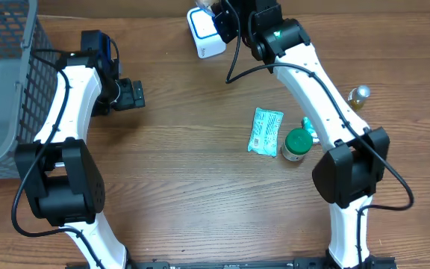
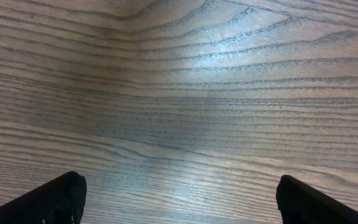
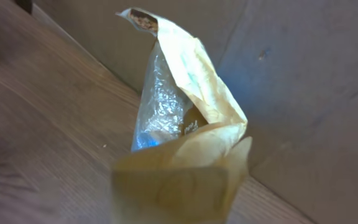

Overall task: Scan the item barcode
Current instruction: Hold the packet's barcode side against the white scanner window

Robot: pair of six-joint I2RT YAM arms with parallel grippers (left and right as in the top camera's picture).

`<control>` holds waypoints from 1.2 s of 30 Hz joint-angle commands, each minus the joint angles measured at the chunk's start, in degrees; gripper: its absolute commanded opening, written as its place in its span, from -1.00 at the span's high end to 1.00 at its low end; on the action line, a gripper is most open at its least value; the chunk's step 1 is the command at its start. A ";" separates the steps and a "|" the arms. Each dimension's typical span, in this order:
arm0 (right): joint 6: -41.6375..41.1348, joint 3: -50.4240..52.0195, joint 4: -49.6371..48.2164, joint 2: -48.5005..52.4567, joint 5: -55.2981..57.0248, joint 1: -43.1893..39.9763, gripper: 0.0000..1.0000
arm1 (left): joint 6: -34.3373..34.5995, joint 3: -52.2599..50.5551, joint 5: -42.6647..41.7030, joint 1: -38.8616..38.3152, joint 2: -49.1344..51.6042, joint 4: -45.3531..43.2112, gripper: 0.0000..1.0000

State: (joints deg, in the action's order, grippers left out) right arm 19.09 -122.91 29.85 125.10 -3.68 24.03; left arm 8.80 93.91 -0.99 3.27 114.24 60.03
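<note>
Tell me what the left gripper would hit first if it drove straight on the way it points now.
The bare wooden tabletop. The left gripper, jaws wide open, sees only wood grain ahead in its wrist view and nothing lies between. How soon it would touch down is hard to judge from this angle.

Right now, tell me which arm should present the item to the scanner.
Right. The right gripper is shut on a crinkled packet beside the white scanner; the left gripper hangs open, empty, over bare table farther away.
</note>
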 commanded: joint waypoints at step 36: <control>2.38 -1.18 -6.58 9.03 6.60 0.02 0.93 | 0.42 1.07 0.52 -0.02 -1.92 -0.11 -0.99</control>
State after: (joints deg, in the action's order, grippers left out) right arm 21.28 -122.91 23.20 133.69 2.39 24.03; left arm 8.82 93.93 -0.99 3.27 114.24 60.01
